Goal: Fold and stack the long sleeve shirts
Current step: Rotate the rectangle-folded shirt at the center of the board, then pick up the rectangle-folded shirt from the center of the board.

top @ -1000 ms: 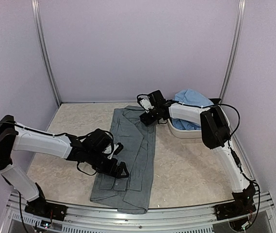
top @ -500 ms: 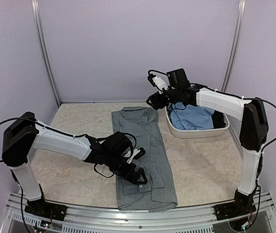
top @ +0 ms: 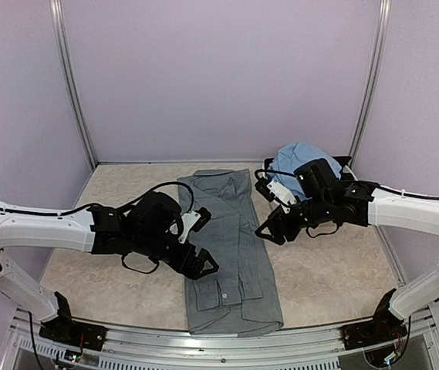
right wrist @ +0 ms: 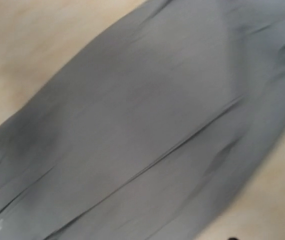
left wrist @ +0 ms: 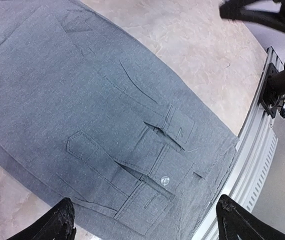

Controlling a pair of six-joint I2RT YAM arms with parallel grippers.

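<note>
The slate grey long sleeve shirt [top: 231,247] lies folded into a long strip down the middle of the table, collar end far, cuffs near. In the left wrist view its cuffs and a white button [left wrist: 165,180] show flat on the cloth [left wrist: 82,100]. My left gripper [top: 204,270] hovers open over the strip's left edge, with nothing between its fingertips [left wrist: 62,222]. My right gripper [top: 268,234] hangs open just off the strip's right edge; its own view shows blurred grey cloth [right wrist: 142,130] and tan tabletop. The light blue shirt [top: 296,158] is heaped at the back right, behind the right arm.
A metal rail [top: 204,343] runs along the near table edge, close to the shirt's lower end, and also shows in the left wrist view [left wrist: 262,150]. Lilac walls and two upright metal posts [top: 72,85] close in the back and sides.
My right arm has lifted and swung from above the blue shirt to the grey shirt's right side. My left gripper has drawn back a little towards the strip's middle.
</note>
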